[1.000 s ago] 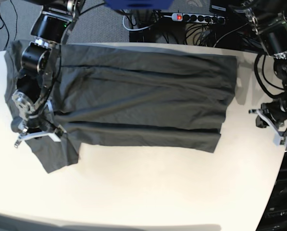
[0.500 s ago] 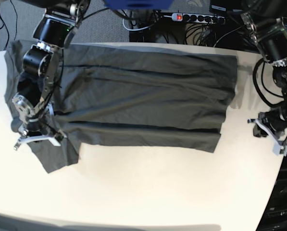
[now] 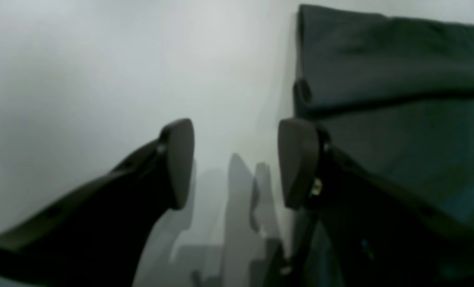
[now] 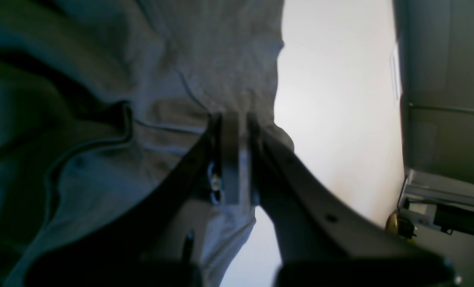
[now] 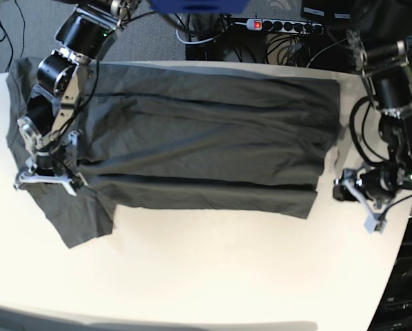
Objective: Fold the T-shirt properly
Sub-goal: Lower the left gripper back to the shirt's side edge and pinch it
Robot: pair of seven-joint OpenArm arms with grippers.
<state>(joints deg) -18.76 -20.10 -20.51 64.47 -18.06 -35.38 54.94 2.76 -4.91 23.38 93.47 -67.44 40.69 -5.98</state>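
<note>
Base view: a white table [image 5: 212,276] holds the T-shirt [image 5: 206,145], dark grey, spread flat across its far half with long lengthwise folds and one sleeve flap reaching toward the near edge. The right gripper [image 5: 45,181] hovers above that sleeve end, jaws clenched; the right wrist view shows its fingers [image 4: 229,159] pressed together over the fabric, though I cannot tell whether cloth is pinched. The left gripper [image 5: 361,200] hovers just beside the hem, jaws spread apart, nothing between them. Beyond the table lie cables [image 5: 288,41] and a power strip [image 5: 281,26].
</note>
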